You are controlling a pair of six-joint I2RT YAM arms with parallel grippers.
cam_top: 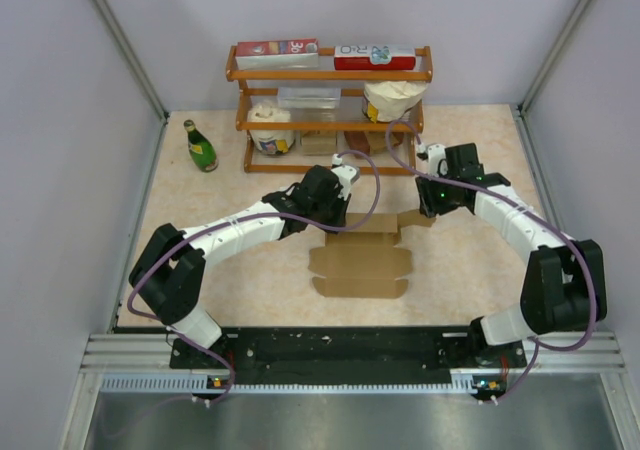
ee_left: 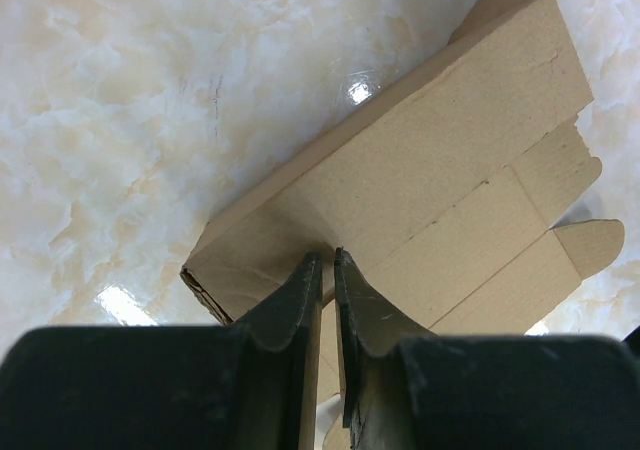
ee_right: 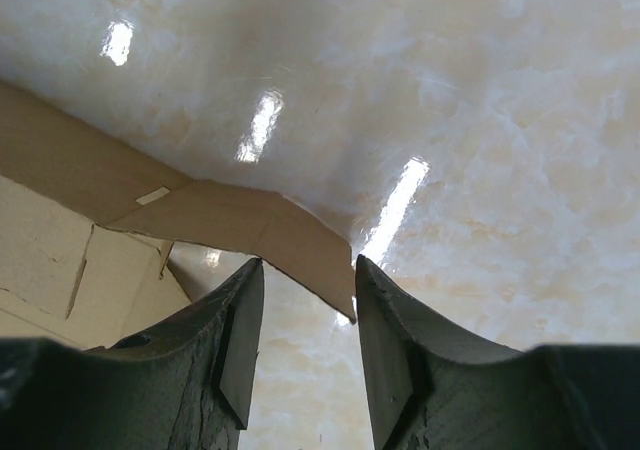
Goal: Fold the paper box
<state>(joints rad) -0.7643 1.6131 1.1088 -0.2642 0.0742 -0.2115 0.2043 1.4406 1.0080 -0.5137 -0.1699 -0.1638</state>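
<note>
Risk: left gripper [ee_left: 327,262] clamped on paper box [ee_left: 450,140] panel; right gripper [ee_right: 305,280] jaws apart astride corner flap [ee_right: 250,230]; off-centre closing could crumple flap, skew box.

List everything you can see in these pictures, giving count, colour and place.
box: one, brown, mostly flat, table centre
bottle: one, green, far left
shelf: one, orange wood, at the back
cartons: two, red and white, top shelf
clear tub: one, middle shelf
white tub: one, shelf's left side
table: one, beige marble
arms: two, black and white, near edge
left fingers: dark, pinching the box's edge
right fingers: dark, apart around a box flap
</note>
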